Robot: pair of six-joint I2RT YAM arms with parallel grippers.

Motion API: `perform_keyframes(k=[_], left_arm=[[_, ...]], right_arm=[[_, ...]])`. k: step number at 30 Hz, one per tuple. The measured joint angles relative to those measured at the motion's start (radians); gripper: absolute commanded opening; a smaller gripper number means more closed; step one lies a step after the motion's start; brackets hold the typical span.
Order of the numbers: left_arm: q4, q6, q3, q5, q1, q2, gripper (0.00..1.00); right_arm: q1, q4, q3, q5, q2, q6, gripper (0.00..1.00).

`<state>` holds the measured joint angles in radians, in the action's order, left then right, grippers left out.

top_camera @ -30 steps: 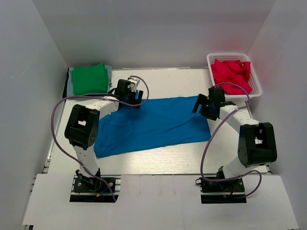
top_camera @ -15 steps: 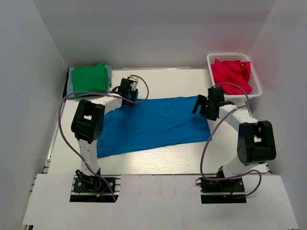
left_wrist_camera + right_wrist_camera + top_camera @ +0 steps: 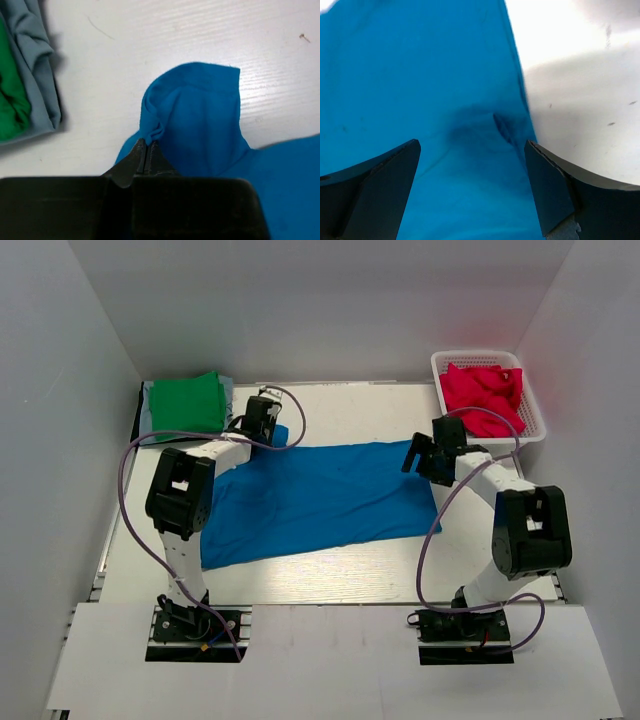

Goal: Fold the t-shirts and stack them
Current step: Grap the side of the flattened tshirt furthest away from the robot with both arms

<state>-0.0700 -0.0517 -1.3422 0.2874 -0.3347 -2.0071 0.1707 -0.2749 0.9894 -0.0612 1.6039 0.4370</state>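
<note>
Over the last second my left gripper [image 3: 148, 151] has travelled toward the far left, closer to the folded stack. It has dragged a corner of the blue t-shirt [image 3: 320, 500] with it, so a small flap now sticks out past the shirt's far-left edge. Its fingers are pinched tight together on a puckered ridge of that flap. Beyond the pinch, the flap lies as a rounded tongue with a straight hemmed end, flat on the table [image 3: 340, 580].

My right gripper [image 3: 472, 145] has hardly shifted. It hovers with its jaws spread wide over the shirt's right edge, where a small dark crease dimples the cloth.

The blue shirt is soft matte knit, spread as a long slanted band across the middle of the pale wood-grain table, lightly rippled.

At the far left corner sits the green t-shirt [image 3: 187, 405], folded square on top of a grey t-shirt [image 3: 37, 60] whose rolled edges show beneath it.

At the far right, crumpled crimson-pink t-shirts [image 3: 482, 390] fill a white mesh basket [image 3: 438, 364].
</note>
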Motion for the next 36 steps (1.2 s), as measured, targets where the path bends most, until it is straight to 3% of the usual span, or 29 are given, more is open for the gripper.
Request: perform_keyframes(k=[10,23,33,36], left_arm=[[0.075,-0.248,-0.007,-0.016,0.015,0.000,0.00],[0.079,-0.447,-0.009,-0.306,0.107,0.000,0.00],[0.050,-0.500,-0.046,-0.481,0.145,0.000,0.00],[0.047,-0.509,-0.046,-0.509,0.153,0.000,0.00]], right_arm=[[0.002,-0.010,0.306,-0.086,0.246,0.021,0.90],[0.034,-0.001,0.521,-0.254,0.484,0.038,0.88],[0.040,0.023,0.571,-0.307,0.559,0.050,0.66],[0.040,0.023,0.599,-0.309,0.579,0.047,0.52]])
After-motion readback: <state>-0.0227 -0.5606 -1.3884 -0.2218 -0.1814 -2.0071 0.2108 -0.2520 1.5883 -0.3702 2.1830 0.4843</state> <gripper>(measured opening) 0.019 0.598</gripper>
